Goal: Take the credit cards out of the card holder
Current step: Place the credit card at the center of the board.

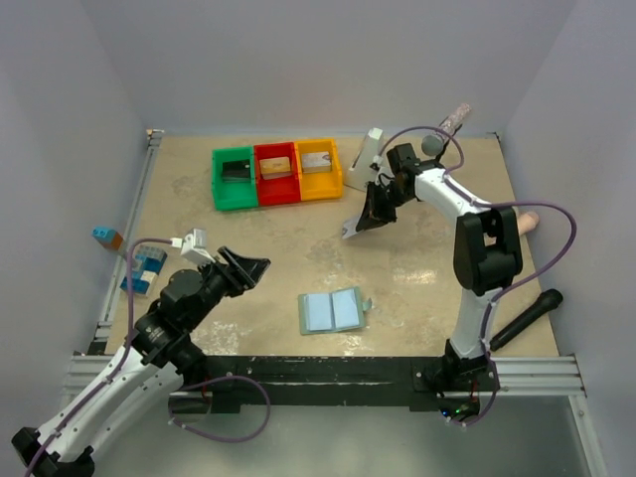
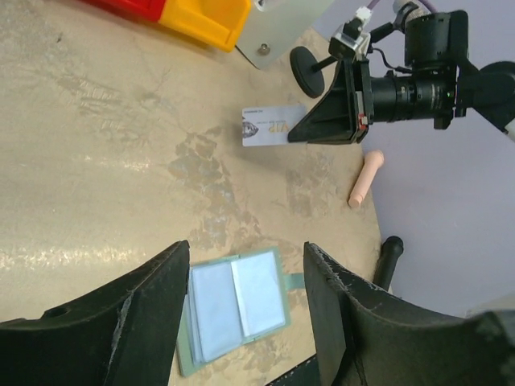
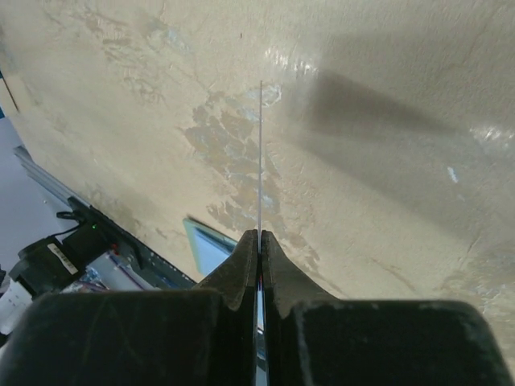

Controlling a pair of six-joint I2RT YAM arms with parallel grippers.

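Green plastic bin (image 1: pixel 221 195) holds the plain black card (image 1: pixel 237 169); red bin (image 1: pixel 276 192) holds a tan item and yellow bin (image 1: pixel 320 188) a whitish-grey card. Right gripper (image 1: pixel 366 221) pinches the silver-grey card (image 2: pixel 265 129), long axis straight out from its tips. Left gripper (image 1: pixel 248 266) stands wide near the opened-flat grey-green card holder (image 1: pixel 331 311)

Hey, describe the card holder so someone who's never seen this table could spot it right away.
Look at the tan table, toward its near edge, about halfway across. The card holder lies open and flat there. Unlike the plastic bins at the far side, it is thin, grey-green, with two pale blue pockets facing up.
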